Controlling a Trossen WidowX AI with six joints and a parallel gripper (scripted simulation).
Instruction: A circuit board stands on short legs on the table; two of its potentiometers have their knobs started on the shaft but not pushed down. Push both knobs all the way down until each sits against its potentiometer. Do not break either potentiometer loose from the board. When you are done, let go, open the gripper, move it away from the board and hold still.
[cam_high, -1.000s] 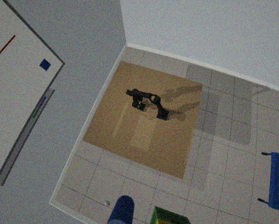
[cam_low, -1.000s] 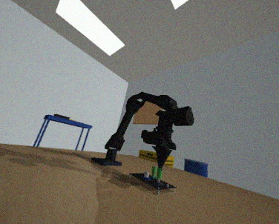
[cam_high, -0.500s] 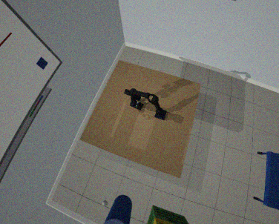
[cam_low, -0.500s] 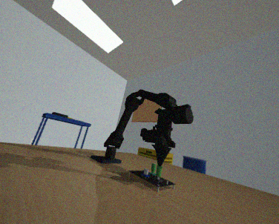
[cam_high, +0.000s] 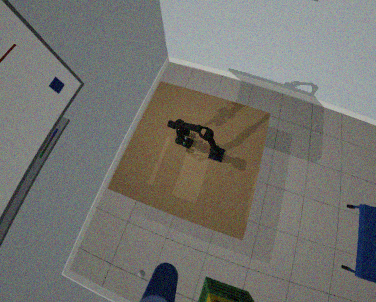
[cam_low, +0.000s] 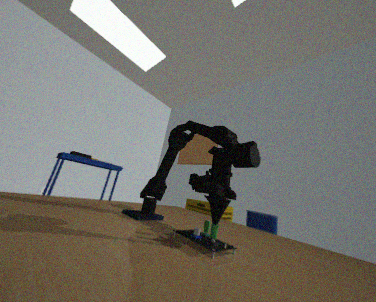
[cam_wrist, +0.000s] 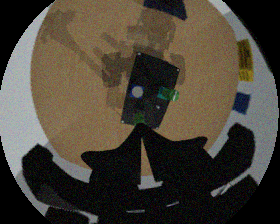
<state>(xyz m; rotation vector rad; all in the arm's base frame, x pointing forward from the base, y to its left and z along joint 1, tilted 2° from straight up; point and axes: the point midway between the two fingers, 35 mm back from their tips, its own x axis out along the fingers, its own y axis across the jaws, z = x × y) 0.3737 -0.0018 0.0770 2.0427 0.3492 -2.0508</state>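
Note:
The dark circuit board (cam_low: 224, 246) (cam_wrist: 153, 75) (cam_high: 189, 145) stands on short legs on the brown table (cam_low: 100, 260) (cam_high: 150, 170). Two green knobs stand on it: one (cam_low: 214, 230) right under my fingertips, the other (cam_low: 206, 227) just to its left. In the wrist view one green knob (cam_wrist: 166, 95) sits at the board's right edge, another (cam_wrist: 141, 121) peeks out at the fingertips, and a white round part (cam_wrist: 136, 91) lies left of them. My gripper (cam_low: 216, 220) (cam_wrist: 140, 125) is shut with nothing between the fingers, its tips pointing down onto the right knob's top.
The arm's base (cam_low: 143, 214) stands on the table behind the board. A blue table (cam_low: 82, 160), a blue box (cam_low: 262, 221) and a yellow box (cam_low: 200, 206) stand off the table in the background.

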